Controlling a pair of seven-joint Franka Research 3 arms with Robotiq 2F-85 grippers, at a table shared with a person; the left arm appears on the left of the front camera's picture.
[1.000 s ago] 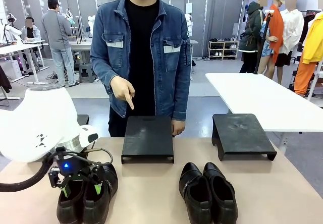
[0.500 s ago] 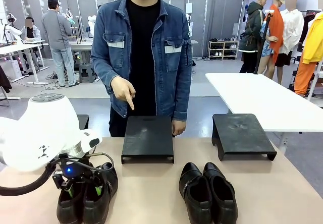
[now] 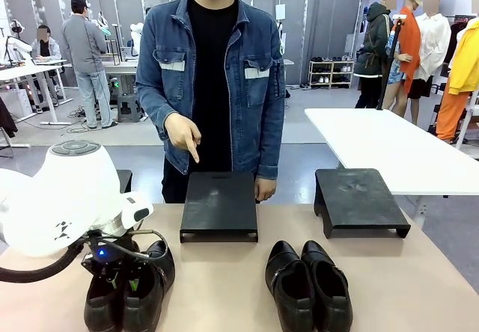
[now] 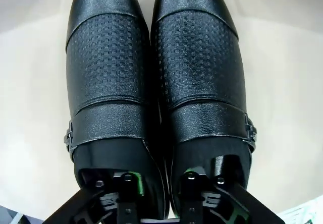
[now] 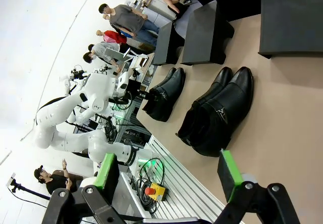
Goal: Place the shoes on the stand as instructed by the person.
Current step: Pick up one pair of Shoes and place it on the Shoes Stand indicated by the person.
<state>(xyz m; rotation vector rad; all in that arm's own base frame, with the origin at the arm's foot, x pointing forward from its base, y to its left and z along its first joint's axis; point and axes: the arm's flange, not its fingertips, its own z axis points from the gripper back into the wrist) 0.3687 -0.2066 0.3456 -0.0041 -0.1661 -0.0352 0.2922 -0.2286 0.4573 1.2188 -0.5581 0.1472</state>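
Two pairs of glossy black shoes stand on the tan table. My left gripper [image 3: 123,283] reaches down into the left pair [image 3: 153,287]. In the left wrist view its fingertips [image 4: 135,184] sit one inside each shoe opening, and the gripper [image 4: 161,183] is shut on the two inner walls of that pair [image 4: 151,67]. The right pair [image 3: 308,287] stands untouched. The person's hand [image 3: 182,134] points down at the middle stand [image 3: 219,203]. My right gripper [image 5: 166,176] hangs open high above the table, well away from the right pair [image 5: 219,110].
A second black stand [image 3: 361,200] sits at the right behind the right pair. Part of a third stand [image 3: 123,176] shows behind my left arm. The person stands at the far edge. A white table [image 3: 389,149] is off to the back right.
My left gripper's fingers, spread wide a second ago, have closed together on the inner walls of the left pair. The arm has shifted slightly right. The person's pointing hand has not moved.
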